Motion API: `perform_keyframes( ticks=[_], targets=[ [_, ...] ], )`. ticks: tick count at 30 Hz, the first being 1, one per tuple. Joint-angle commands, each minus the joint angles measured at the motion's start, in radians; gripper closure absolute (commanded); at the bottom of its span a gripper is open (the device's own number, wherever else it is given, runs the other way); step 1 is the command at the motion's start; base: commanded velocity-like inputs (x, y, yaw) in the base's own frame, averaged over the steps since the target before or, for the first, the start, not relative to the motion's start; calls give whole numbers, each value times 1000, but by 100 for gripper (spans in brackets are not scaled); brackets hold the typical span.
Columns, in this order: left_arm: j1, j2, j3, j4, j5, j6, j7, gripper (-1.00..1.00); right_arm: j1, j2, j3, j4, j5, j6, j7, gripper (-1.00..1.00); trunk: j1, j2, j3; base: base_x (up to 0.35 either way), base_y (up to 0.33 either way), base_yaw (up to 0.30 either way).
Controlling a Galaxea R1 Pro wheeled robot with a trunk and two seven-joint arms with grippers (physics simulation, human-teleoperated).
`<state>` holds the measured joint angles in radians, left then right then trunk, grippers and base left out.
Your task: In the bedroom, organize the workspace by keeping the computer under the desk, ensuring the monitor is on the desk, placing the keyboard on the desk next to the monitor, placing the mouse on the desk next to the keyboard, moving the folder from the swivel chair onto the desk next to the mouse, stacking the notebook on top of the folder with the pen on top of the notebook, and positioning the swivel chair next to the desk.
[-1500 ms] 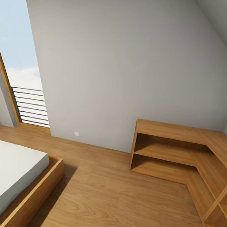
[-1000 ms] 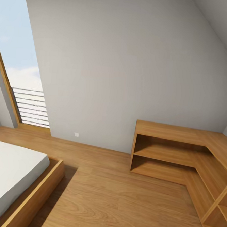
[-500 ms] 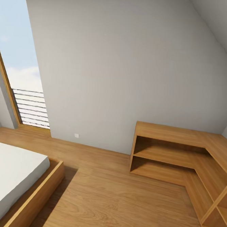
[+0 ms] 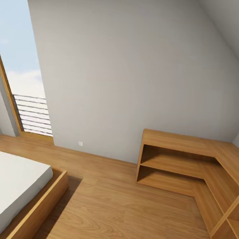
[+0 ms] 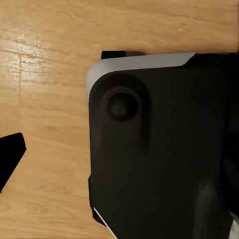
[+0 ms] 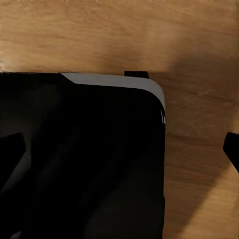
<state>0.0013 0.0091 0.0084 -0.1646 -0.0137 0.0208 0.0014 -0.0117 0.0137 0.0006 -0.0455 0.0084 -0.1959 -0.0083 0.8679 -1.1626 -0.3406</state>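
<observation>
Two wrist cameras look straight down at the wooden floor (image 5: 50, 59) and at my own black base (image 5: 164, 149). The base has a pale grey rim and a round knob (image 5: 121, 104) near one corner. Of my left gripper, one dark fingertip (image 5: 10, 159) pokes in at the picture's edge over the floorboards; whether that gripper is spread or closed I cannot tell. The right wrist camera gives much the same: the base (image 6: 79, 159), bare floor (image 6: 199, 45) beside it, and two dark fingertips (image 6: 233, 149) of my right gripper, one at each side border. That gripper is spread.

From my head camera I face a plain grey wall (image 4: 130, 73) under a sloped ceiling (image 4: 235, 20). A low L-shaped wooden shelf unit (image 4: 182, 142) stands at the right. One leg lies along the grey wall and the other runs toward me along the side wall, and its open compartments are bare. At the left, a bed with a white mattress (image 4: 10, 179) sits in a wooden frame (image 4: 37, 206). Behind it a tall window (image 4: 16, 54) shows sky and a slatted railing (image 4: 32, 114). A small white socket (image 4: 80, 143) sits low on the wall, just above the floor. Where the desk stands I cannot tell from these views.
</observation>
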Motion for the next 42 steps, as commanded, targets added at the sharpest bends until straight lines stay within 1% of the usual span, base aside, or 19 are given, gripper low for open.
perform_keyframes(
  ticks=[1, 5, 11, 15, 16, 17, 18, 21, 23, 27, 29, 30, 33, 35, 36, 37, 38, 41, 42],
  targets=[
    [0, 1, 1, -16, -1, 2, 0, -100, 0, 0, 0, 0, 1, -4, -1, -100, -4, 7, 2, 0, 0, 0],
    [0, 8, 2, -47, 0, 2, 1, -100, 0, 0, 0, -17, 1, -5, -1, -100, -19, 35, 15, 0, 0, 0],
    [0, 19, 8, -119, 4, 1, 0, -100, 0, 0, -1, -115, 1, -5, -2, -100, -42, 77, 34, 0, 0, 0],
    [0, 21, 44, -172, 38, -1, 0, -100, -1, -3, -1, -205, -1, -10, -4, -100, -58, 105, 46, 0, 0, 0],
    [0, 21, 59, -192, 64, -2, 0, -100, -1, -6, -2, -235, -2, -18, -5, -100, -61, 112, 49, 0, 0, 0],
    [0, 21, 65, -203, 78, -2, 0, -100, -1, -7, -3, -248, -2, -23, -5, -100, -65, 119, 52, 0, 0, 0],
    [0, 21, 73, -224, 105, -3, 0, -100, -1, -9, -5, -268, -2, -36, -5, -100, -69, 126, 55, 0, 0, 0],
    [0, 21, 81, -254, 143, -5, 0, -100, -1, -12, -7, -304, -2, -76, -6, -100, -81, 147, 65, 0, 0, 0],
    [0, 21, 84, -267, 156, -5, 0, -100, -2, -13, -8, -327, -2, -103, -8, -100, -88, 161, 71, 0, 0, 0],
    [-6, 21, 86, -275, 166, -5, 0, -100, -2, -11, -10, -345, -3, -127, -10, -100, -104, 189, 84, 0, 0, 0],
    [-32, 22, 86, -276, 169, -4, 0, -100, -9, -11, -13, -354, -3, -136, -11, -100, -111, 203, 90, 0, 0, 0],
    [-58, 22, 86, -274, 169, -4, 0, -100, -28, -11, -13, -358, -4, -140, -11, -100, -115, 210, 93, 0, 0, 0],
    [-80, 22, 88, -261, 172, -7, -1, -100, -78, -12, -26, -358, -17, -140, -12, -100, -127, 231, 102, 0, 0, 0],
    [-87, 22, 90, -230, 178, -70, -4, -100, -117, -13, -66, -347, -51, -140, -12, -100, -134, 245, 109, 0, 0, 0],
    [-88, 22, 91, -225, 178, -92, -6, -100, -121, -12, -72, -342, -56, -141, -12, -100, -138, 252, 112, 0, 0, 0],
    [-90, 20, 94, -165, 180, -202, -8, -100, -133, -12, -89, -306, -69, -153, -10, -100, -142, 259, 115, 0, 0, 0],
    [-90, 21, 94, -145, 181, -229, -8, -100, -134, -12, -90, -298, -69, -173, -10, -100, -142, 259, 115, 0, 0, 0],
    [-90, 22, 95, -125, 182, -265, -6, -100, -136, -11, -90, -287, -68, -216, -8, -100, -142, 259, 115, 0, 0, 0],
    [-90, 25, 95, -118, 186, -290, -5, -100, -136, -11, -91, -274, -67, -246, -8, -100, -142, 259, 115, 0, 0, 0]
  ],
)
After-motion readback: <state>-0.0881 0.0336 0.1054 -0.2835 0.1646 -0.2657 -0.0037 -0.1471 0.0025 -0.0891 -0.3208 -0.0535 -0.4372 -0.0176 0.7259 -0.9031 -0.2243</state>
